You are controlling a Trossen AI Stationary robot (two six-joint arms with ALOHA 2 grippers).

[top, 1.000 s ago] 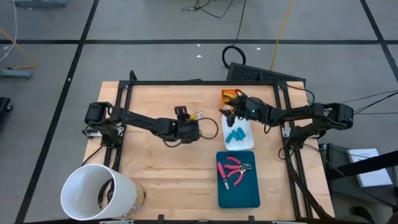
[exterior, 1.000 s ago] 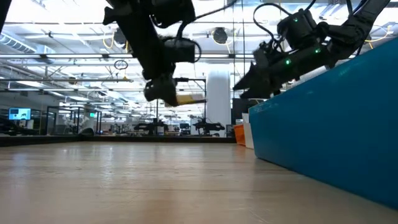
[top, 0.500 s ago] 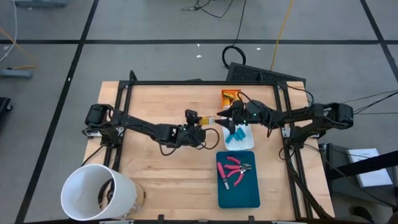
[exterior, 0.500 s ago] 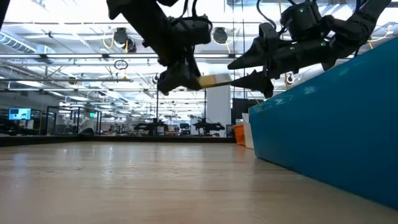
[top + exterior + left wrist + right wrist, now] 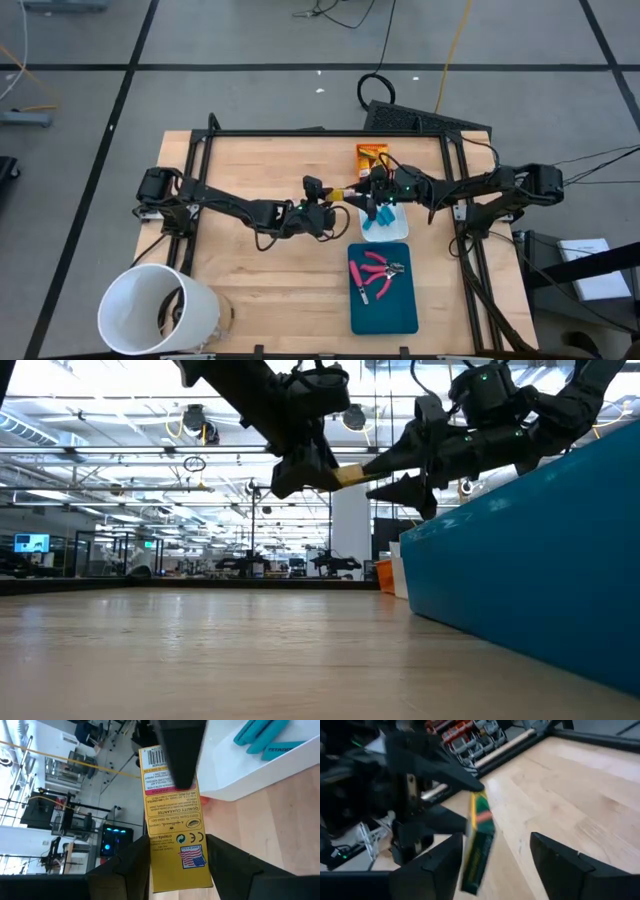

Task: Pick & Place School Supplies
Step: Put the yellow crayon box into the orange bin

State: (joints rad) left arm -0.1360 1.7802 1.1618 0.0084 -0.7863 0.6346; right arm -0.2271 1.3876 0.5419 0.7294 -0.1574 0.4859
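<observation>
- White plastic bucket: stands at the near left corner of the wooden worktop, well apart from both arms
- Flat teal tray: holds the pink-handled tools
- Flat white tray: just behind the teal tray, holds the stubby light-blue pieces
- Yellow cardboard crayon box: held in the air above the worktop, beside the white tray, spanning between the two grippers
- Left gripper: fingers clamped on the near end of the box, across its narrow width
- Right gripper: fingers spread wide, one on each side of the far end of the box, with a gap showing on one side only
- Handling, judged: the box is light and thin-walled; firm pressure may dent it and its printed faces may slip. Grip the free end squarely across the flat faces before the left fingers release
- Flat orange tray: lies at the far edge of the worktop, behind the grippers
</observation>
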